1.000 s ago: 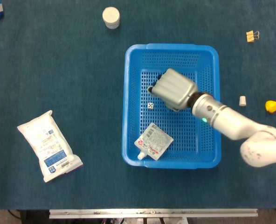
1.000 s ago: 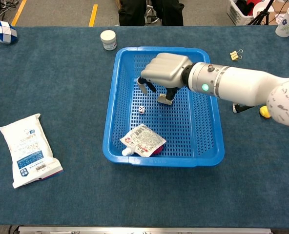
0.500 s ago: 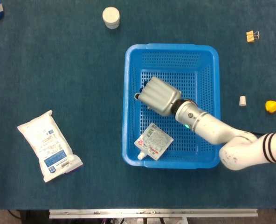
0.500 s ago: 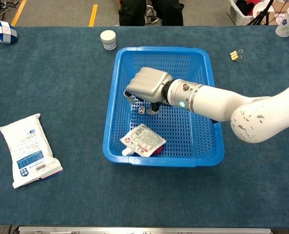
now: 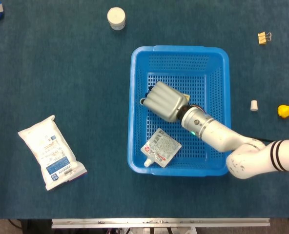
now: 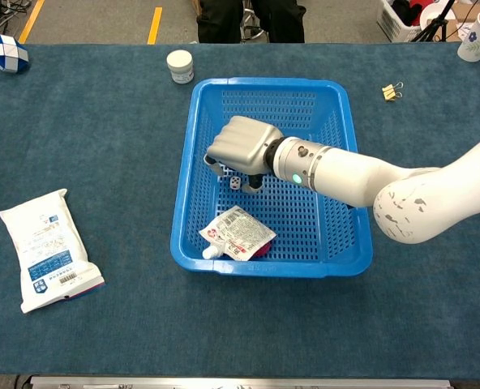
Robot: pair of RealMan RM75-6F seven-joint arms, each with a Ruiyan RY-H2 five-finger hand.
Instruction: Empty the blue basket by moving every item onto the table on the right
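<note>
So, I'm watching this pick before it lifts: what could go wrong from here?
The die is tiny and sits between the right hand's fingers; a pinch could squirt it sideways across the blue basket's perforated floor. The head view hides the die under the hand, so alignment is hard to judge. The spouted pouch lies close by and could be nudged.

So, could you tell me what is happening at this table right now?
The robot's right hand is down inside the blue basket, its fingers around a small white die on the basket floor; whether it grips the die yet cannot be told. A spouted pouch lies near the basket's front edge. Both items are in the basket, while a binder clip, a small white piece and a yellow item lie on the table on the right. The left hand is not in view.
</note>
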